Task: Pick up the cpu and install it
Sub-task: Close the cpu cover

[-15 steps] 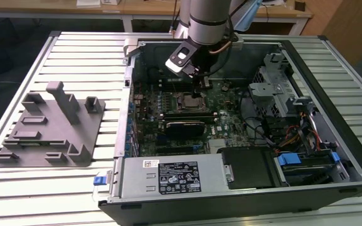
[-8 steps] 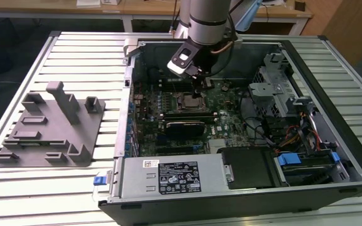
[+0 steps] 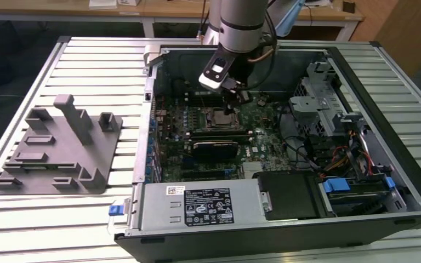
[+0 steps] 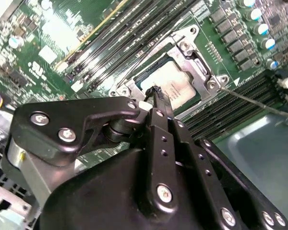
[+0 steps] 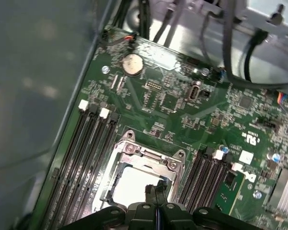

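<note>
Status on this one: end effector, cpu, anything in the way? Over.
End effector shut, tips over the cpu, contact unclear. Cpu flat inside the metal socket frame. Thin lever beside that frame, clear of the tips.

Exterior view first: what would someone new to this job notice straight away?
The open computer case lies on the slatted table, and the arm reaches down into its middle. In the second wrist view the claw, tips together, is right over the silvery cpu, which lies flat in its metal socket frame. A grey moulded stand lies on the table at the exterior view's left.
</note>
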You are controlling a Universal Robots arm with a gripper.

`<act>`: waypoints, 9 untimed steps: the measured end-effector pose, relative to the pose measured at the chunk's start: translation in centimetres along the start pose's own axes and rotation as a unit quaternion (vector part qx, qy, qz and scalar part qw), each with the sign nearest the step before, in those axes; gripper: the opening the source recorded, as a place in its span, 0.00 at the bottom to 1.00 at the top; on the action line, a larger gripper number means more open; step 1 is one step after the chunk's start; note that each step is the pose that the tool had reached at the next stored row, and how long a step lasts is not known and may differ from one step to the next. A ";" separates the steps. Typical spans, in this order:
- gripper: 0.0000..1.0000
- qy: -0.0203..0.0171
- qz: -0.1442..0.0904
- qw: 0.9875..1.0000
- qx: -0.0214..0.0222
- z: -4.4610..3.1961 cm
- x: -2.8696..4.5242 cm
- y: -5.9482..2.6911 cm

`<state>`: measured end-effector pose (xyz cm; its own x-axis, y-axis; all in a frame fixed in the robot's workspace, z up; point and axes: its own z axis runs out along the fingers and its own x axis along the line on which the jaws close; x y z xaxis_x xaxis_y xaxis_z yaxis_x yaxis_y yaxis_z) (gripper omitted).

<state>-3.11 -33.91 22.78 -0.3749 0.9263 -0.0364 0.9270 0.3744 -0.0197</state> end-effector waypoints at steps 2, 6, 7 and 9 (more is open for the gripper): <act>0.11 0.000 -0.016 1.000 -0.001 0.02 0.00 0.00; 0.11 -0.001 -0.050 0.999 -0.002 0.08 0.00 0.00; 0.11 -0.001 -0.058 0.998 -0.002 0.10 0.00 0.00; 0.11 -0.001 -0.074 0.997 -0.003 0.13 0.00 0.00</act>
<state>-3.11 -33.91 22.65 -0.5080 0.8606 -0.0355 0.8613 0.5077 -0.0192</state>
